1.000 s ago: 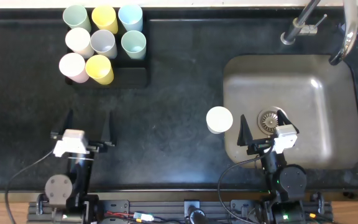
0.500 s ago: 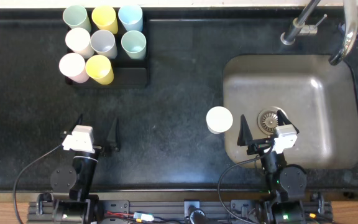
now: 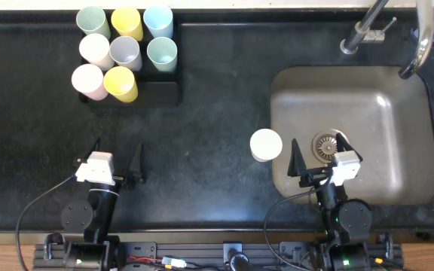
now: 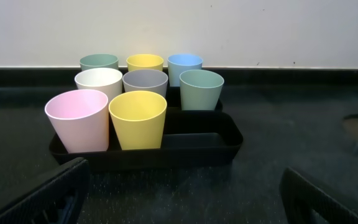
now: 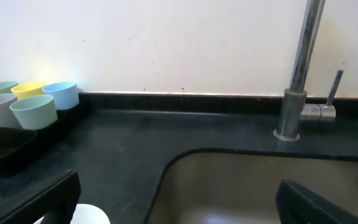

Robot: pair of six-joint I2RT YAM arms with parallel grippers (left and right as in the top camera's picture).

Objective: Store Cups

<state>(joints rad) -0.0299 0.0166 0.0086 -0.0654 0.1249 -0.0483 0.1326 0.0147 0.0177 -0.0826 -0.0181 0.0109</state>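
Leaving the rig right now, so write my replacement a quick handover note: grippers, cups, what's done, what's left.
Left gripper: open, empty, over the counter, facing the tray.
Right gripper: open, empty, over the sink.
Done: eight cups stand in the tray; its near right slot is free.
Left: the white cup on the counter beside the sink goes there.

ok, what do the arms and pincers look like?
Identical: left arm and right arm have black links on round black bases, a white block at each wrist, thin cable looping off each. left pincer and right pincer: two black tapered fingers.
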